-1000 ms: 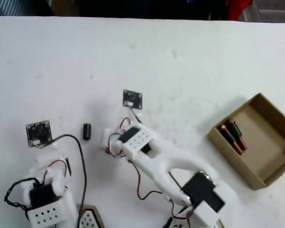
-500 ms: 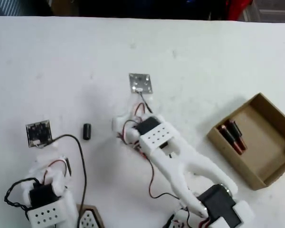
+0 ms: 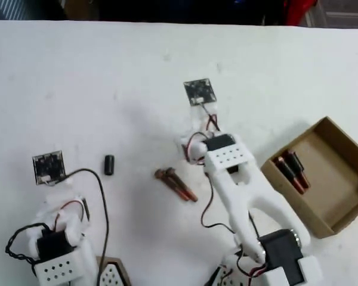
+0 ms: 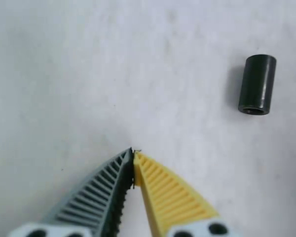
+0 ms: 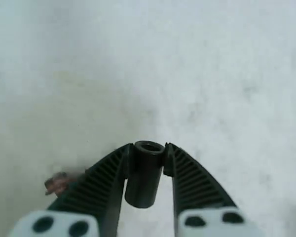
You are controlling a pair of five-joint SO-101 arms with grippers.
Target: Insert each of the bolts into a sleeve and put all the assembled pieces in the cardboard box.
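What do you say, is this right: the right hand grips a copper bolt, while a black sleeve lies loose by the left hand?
No. The right wrist view shows the right hand gripping a black sleeve, not a bolt. A second sleeve does lie loose by the left hand.

Bolts (image 3: 176, 185) mid-table; black sleeve (image 3: 109, 164) left of them; second sleeve (image 5: 144, 173) gripped; assembled pieces (image 3: 289, 170) in cardboard box (image 3: 335, 174).

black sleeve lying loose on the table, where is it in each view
High view: loose sleeve on the table, left of the bolts.
Left wrist view: just beyond the shut left gripper.
Right wrist view: a second sleeve, clamped in the right gripper.
Shared landmark: the left arm, nearest the loose sleeve.
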